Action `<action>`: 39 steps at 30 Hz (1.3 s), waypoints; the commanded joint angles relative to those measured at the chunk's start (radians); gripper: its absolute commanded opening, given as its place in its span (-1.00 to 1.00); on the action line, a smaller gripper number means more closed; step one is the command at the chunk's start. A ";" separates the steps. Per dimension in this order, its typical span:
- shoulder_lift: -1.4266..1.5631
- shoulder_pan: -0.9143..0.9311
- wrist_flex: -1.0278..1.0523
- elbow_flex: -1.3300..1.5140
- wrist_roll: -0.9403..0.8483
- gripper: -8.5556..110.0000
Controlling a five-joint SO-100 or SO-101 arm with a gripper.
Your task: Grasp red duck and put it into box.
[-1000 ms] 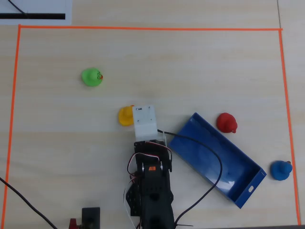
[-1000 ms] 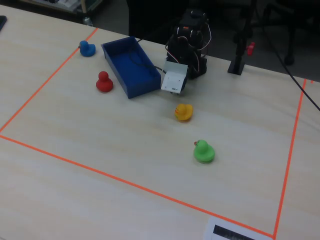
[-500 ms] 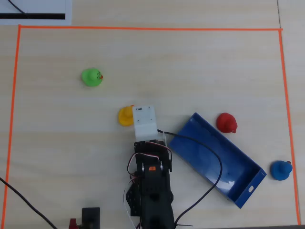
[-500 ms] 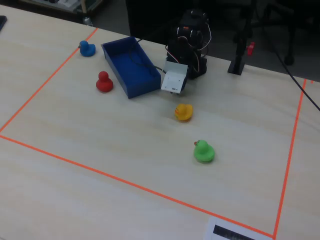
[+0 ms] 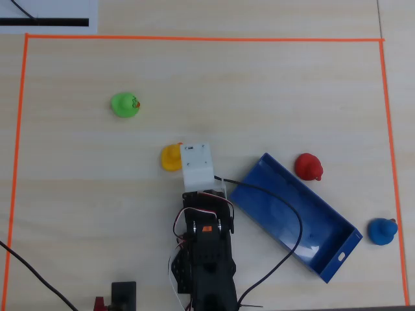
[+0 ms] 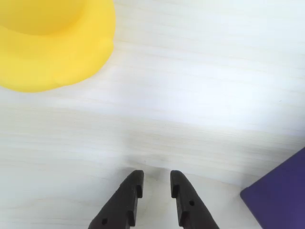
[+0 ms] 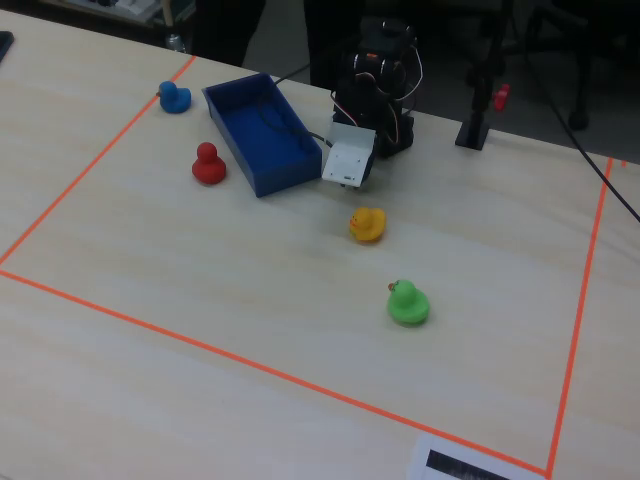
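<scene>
The red duck (image 5: 308,166) stands on the table just beyond the long side of the blue box (image 5: 285,214); it also shows in the fixed view (image 7: 208,165), beside the box (image 7: 265,130). The box holds nothing. The arm is folded back, and its white wrist housing (image 5: 196,165) hides the fingers from above. In the wrist view my gripper (image 6: 156,179) is empty, its jaws a narrow gap apart, just above bare table. A corner of the box (image 6: 281,191) shows at the lower right there. The red duck is out of the wrist view.
A yellow duck (image 5: 170,157) sits just left of the wrist housing and fills the wrist view's top left (image 6: 52,43). A green duck (image 5: 124,105) stands farther up and left. A blue duck (image 5: 382,230) sits past the box's slotted end. Orange tape (image 5: 194,38) frames the area.
</scene>
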 commanded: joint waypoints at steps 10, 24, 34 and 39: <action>0.000 -0.006 0.005 0.005 0.003 -0.77; 0.000 -0.006 0.005 0.005 0.003 -0.77; 0.000 -0.002 0.005 0.005 0.003 -0.85; 0.000 -0.002 0.003 0.005 -0.003 -0.85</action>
